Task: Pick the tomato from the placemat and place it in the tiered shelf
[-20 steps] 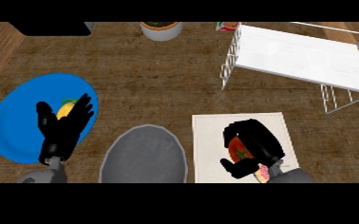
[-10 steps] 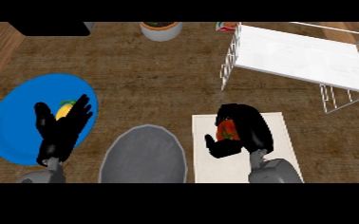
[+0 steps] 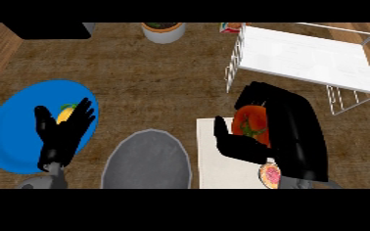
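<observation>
Gripping entry, right hand (image 3: pixel 292 125): the black fingers and thumb are curling round the tomato (image 3: pixel 253 121). The thumb is closing in from the lower left and the fingers are wrapping over from the right.

Location of the tomato: it is sitting in that grasp at right centre of the frame. It is hanging over the upper edge of the pale placemat (image 3: pixel 213 169) and just below the lower left corner of the white wire tiered shelf (image 3: pixel 303 58). Whether it is touching the mat cannot be told.

Resting entry, left hand (image 3: pixel 61 134): it is showing at lower left, fingers straight and pointing up-frame, holding nothing, over the blue plate (image 3: pixel 22 127).

Hidden or unclear:
- The tomato's right side and underside are disappearing behind the fingers.
- A yellow-orange item (image 3: pixel 67 112) on the blue plate is peeking out past the left fingertips, its kind unreadable.
- A small pink round item (image 3: pixel 269 175) is showing under the right wrist.
- The shelf is running off the right edge.

Orientation: the visible red part is reading taller than wide, its long axis running up and down the frame. Green leaves are facing lower left, toward the thumb.

Also present: grey plate (image 3: pixel 148 159) at lower centre, pale pot (image 3: pixel 164 32) at upper centre.
</observation>
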{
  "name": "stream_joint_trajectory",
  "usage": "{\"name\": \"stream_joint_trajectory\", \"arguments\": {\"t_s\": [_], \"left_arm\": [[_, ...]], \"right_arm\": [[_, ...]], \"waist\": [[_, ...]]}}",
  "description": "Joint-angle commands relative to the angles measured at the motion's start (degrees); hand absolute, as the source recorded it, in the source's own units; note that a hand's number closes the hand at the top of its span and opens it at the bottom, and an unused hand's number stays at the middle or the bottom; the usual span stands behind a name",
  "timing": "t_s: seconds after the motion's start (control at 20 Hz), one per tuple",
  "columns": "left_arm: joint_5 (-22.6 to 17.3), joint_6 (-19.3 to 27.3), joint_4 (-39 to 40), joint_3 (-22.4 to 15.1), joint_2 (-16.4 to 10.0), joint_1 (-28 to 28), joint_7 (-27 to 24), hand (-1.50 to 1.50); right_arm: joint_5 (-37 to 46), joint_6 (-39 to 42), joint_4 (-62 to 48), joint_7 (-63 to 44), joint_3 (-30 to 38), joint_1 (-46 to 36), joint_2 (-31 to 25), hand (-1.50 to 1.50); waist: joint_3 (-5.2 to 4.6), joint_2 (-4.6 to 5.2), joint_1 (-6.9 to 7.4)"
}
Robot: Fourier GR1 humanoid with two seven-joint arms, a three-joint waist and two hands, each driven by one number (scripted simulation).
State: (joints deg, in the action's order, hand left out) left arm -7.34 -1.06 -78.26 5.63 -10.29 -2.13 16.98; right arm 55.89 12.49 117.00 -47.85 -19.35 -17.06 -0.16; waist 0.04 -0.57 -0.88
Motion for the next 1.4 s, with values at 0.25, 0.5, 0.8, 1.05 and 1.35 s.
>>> {"name": "stream_joint_trajectory", "arguments": {"t_s": [0.25,0.5,0.8,1.05,1.35], "left_arm": [[0.5,1.5,-1.9,-0.1,0.5,-0.9,2.8,0.00],[1.9,1.5,1.2,-0.5,1.3,0.2,-1.1,0.00],[1.5,1.8,2.1,-0.1,1.1,-4.2,1.8,0.00],[0.8,-0.1,-1.3,-0.6,0.8,0.4,1.7,0.00],[0.3,-1.6,-1.9,0.0,-0.1,0.8,1.3,0.00]], "right_arm": [[-1.2,18.7,13.3,-18.1,11.3,-19.4,-0.8,1.50],[-9.2,22.3,7.1,-16.6,26.2,-30.3,-5.1,1.50],[-11.9,20.8,-5.2,-13.3,35.0,-40.2,-11.5,1.50],[-13.3,20.2,-13.0,-8.0,38.5,-41.9,-17.6,1.50],[-14.5,17.6,-28.1,0.7,39.2,-45.3,-22.5,1.50]], "waist": [[-0.10,0.27,0.57],[-0.12,0.33,0.42],[-0.10,0.48,0.58],[-0.06,0.47,1.10],[-0.07,0.62,1.50]]}}
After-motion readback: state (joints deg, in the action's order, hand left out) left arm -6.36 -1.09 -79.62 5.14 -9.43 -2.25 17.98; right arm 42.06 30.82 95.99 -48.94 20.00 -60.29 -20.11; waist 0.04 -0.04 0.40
